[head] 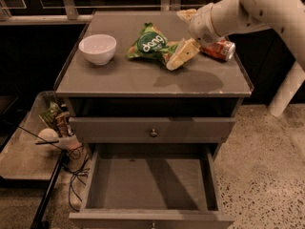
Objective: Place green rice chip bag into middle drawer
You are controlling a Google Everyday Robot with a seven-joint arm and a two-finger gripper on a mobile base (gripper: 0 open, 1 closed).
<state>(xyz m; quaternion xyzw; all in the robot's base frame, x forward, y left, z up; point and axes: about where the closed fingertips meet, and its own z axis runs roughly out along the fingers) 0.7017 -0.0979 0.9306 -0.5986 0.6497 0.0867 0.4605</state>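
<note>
1 pincer (pixel 184 35) right of green rice chip bag (pixel 149 44).

The light green, shiny, crinkled rice chip bag (pixel 150 43) lies flat on the cabinet top, slightly far of centre. Its dark green round logo with white lettering faces up, and its orange-red patches are toward its right end. The wide, shallow grey middle drawer (pixel 143 187) stands pulled out toward the near side, showing its plain floor and side walls. The cream two-finger gripper (pixel 177 38) hovers at the bag's right end, fingers spread.
</note>
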